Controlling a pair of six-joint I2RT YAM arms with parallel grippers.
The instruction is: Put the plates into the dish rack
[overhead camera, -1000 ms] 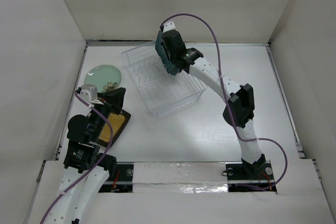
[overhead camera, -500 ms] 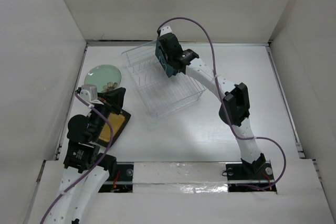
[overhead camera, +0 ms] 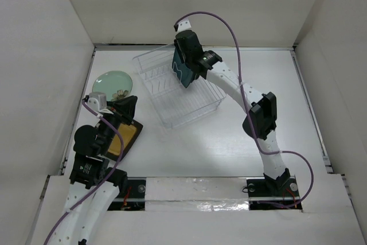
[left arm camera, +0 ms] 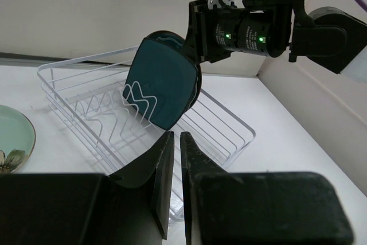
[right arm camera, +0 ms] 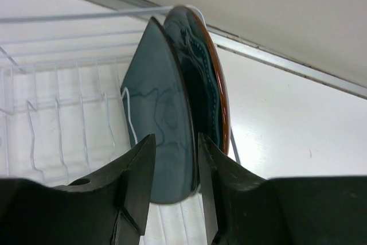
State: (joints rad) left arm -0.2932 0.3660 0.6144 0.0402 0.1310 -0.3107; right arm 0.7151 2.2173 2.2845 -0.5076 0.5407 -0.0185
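Right gripper (right arm camera: 175, 142): fingers apart, straddling the upper edge of the square dark teal plate (left arm camera: 163, 87). Whether they press on it cannot be told. That plate stands on edge, tilted, among the tines of the clear dish rack (overhead camera: 189, 107), close against a round dark teal plate (right arm camera: 203, 78) behind it.

Left gripper (left arm camera: 173, 142): fingers together, nothing seen between them, above the mustard-yellow plate (overhead camera: 129, 139). The pale mint plate (overhead camera: 112, 81) lies flat left of the rack and bears a flower motif.
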